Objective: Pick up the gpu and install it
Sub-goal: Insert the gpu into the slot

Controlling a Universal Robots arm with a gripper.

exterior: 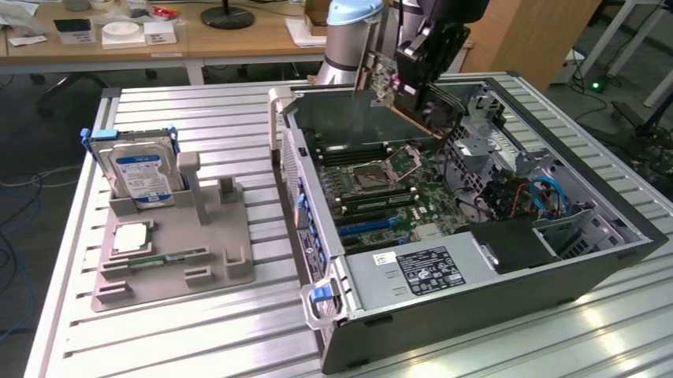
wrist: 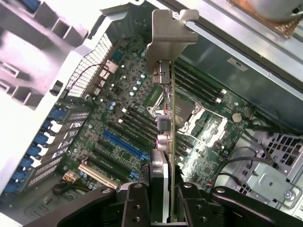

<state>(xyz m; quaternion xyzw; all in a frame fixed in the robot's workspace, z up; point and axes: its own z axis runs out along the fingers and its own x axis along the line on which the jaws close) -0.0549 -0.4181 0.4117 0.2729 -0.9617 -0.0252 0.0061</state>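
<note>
Gripper clenched on the gpu, holding it edge-on in the air over the far end of the open computer case, which lies on the ribbed metal tabletop toward the exterior view's right edge. In the wrist view the fingers pinch the gpu from both sides, its pale end bracket away from the camera and the motherboard spread out beneath it. The card is clear of the board, with no contact at the blue expansion slot or the black slots beside it. The grey fixture tray near the tabletop's opposite edge holds the hard drive, a CPU and a memory stick. Judged status: pick-up done and the card carried over the case. Lining up, lowering and seating it in a slot are left, so roughly midway.
</note>
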